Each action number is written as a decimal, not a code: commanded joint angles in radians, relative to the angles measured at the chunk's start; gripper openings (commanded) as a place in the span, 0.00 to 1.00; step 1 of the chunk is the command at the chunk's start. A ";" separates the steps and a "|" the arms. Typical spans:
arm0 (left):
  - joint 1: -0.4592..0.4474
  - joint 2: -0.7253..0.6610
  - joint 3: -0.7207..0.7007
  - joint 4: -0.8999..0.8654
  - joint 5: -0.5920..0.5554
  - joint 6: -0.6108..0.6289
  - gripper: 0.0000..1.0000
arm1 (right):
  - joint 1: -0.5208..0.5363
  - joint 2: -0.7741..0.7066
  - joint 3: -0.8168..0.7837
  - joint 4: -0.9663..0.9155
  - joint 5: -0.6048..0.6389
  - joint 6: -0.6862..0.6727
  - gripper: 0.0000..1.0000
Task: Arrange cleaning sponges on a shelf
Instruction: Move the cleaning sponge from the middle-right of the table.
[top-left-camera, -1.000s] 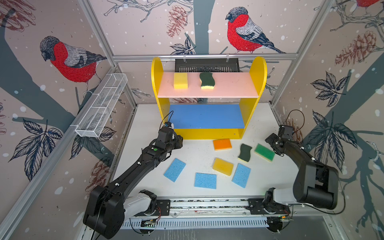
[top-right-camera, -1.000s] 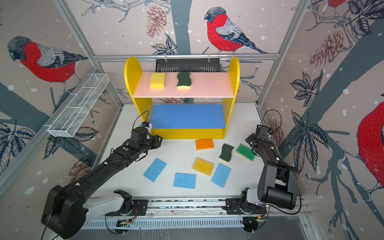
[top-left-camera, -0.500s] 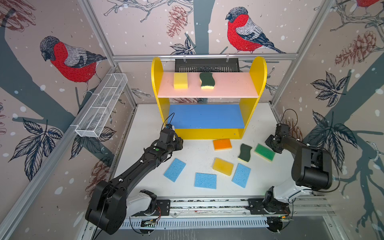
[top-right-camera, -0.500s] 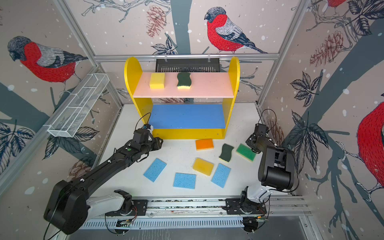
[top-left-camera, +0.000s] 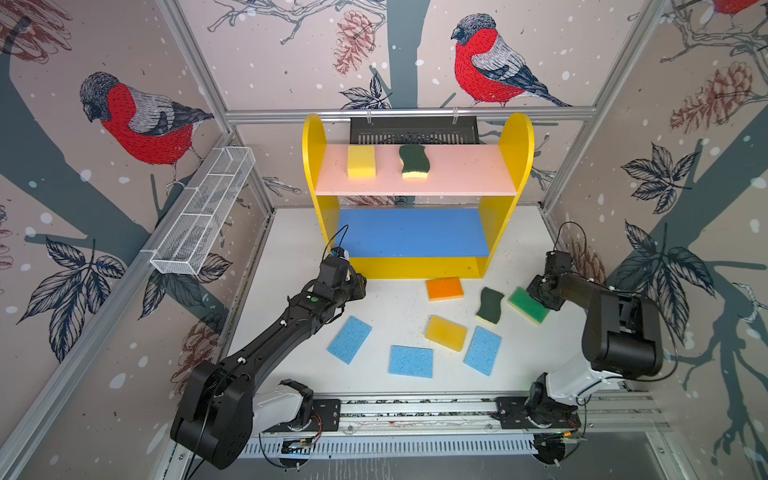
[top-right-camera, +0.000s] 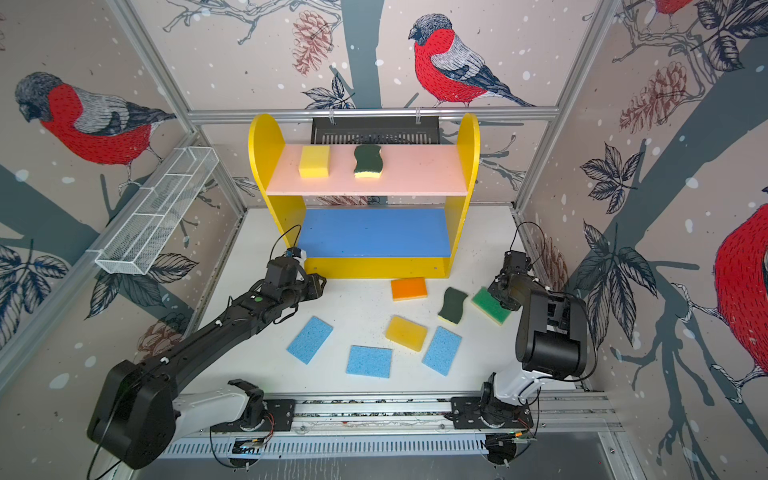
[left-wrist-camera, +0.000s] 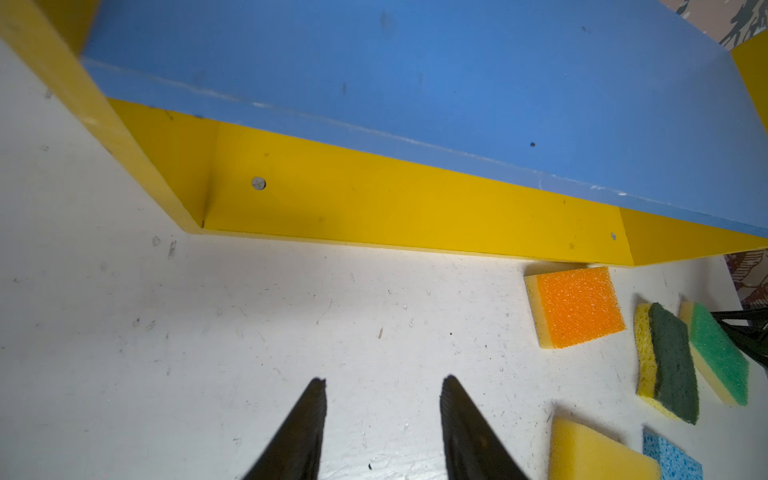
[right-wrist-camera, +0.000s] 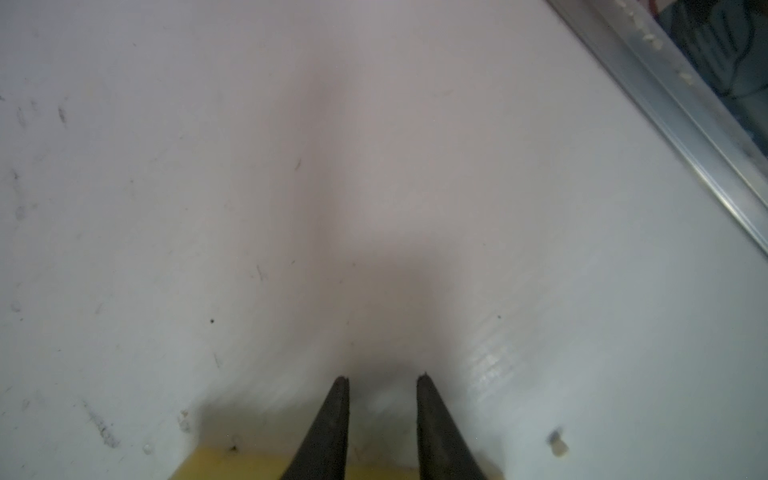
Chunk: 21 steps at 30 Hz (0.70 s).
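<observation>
On the white table (top-left-camera: 395, 299), before the yellow-sided, pink-and-blue-boarded shelf (top-left-camera: 515, 141), the bright-green-topped yellow foam sponge (top-left-camera: 525, 307) lay light and squashy, likely best pinched across its short edges, at the right gripper (right-wrist-camera: 383, 377), jaws a narrow gap apart, grip uncertain, while the left gripper (left-wrist-camera: 383, 379) hung half-open, empty.

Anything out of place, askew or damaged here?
Nothing spilled or damaged. Seven sponges lie at mixed angles on the scuffed white tabletop; the yellow two-level shelf shows only a yellow block sponge and a wavy dark-green-on-yellow sponge, both on its pink board.
</observation>
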 joint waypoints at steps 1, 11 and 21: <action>0.002 -0.014 -0.006 0.031 0.018 0.004 0.46 | 0.018 -0.027 -0.023 -0.047 -0.008 0.033 0.30; 0.003 -0.056 -0.020 0.036 0.034 0.002 0.45 | 0.106 -0.148 -0.128 -0.093 -0.055 0.091 0.31; 0.001 -0.083 -0.026 0.038 0.054 -0.004 0.45 | 0.180 -0.254 -0.205 -0.139 -0.152 0.154 0.33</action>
